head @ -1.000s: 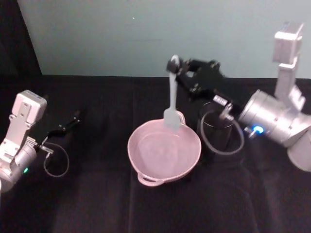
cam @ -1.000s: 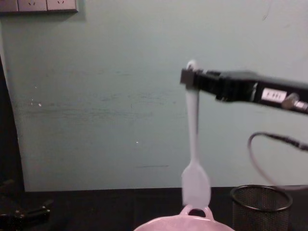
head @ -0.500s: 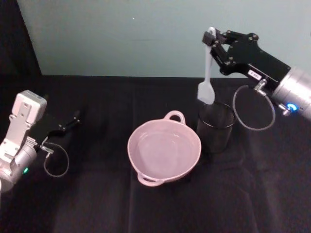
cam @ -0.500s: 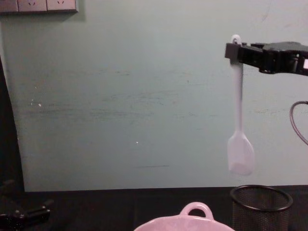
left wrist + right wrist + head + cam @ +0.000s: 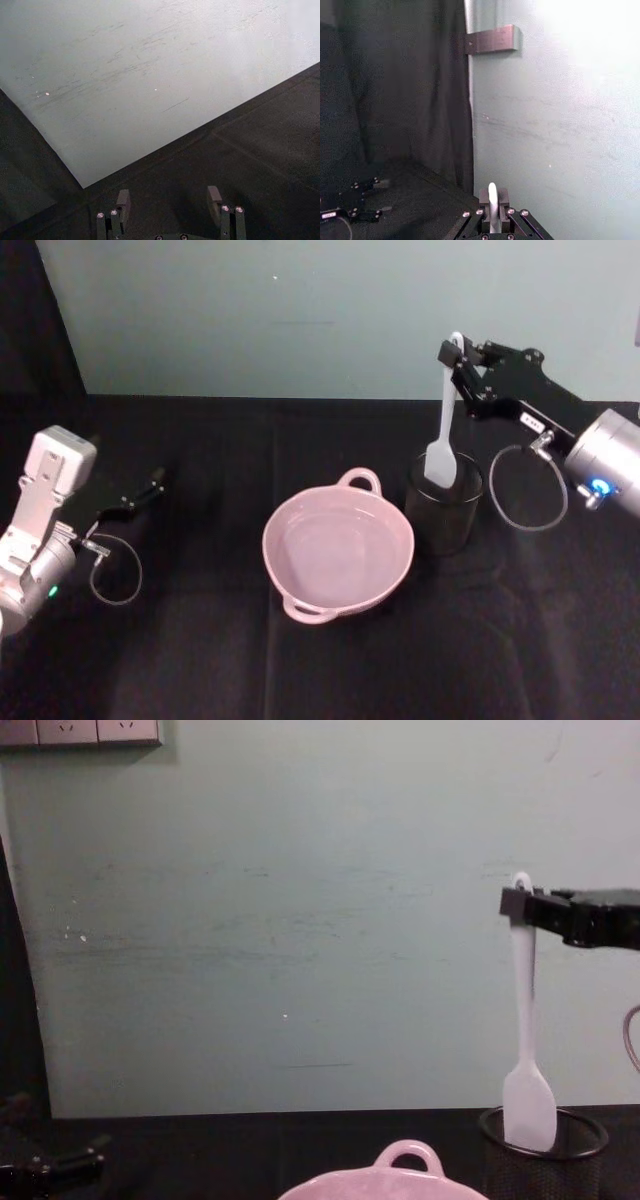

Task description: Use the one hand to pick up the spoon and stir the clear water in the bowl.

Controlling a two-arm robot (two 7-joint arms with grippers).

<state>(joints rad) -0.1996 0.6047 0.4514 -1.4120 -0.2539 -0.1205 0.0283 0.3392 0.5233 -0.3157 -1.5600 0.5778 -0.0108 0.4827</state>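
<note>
From my console it looked like a bare robot test room rather than a home: a black-draped tabletop (image 5: 300, 660) against a plain pale green wall (image 5: 300, 920), wall sockets (image 5: 80, 730) high up, dark curtain (image 5: 410, 90) alongside.

Mesh cup (image 5: 444, 502) right of bowl (image 5: 338, 550).

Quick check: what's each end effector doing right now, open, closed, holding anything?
Left end effector: open, holding nothing, parked low at the table's left.
Right end effector: closed on the spoon by its handle end, head dipping into the black mesh cup.
</note>
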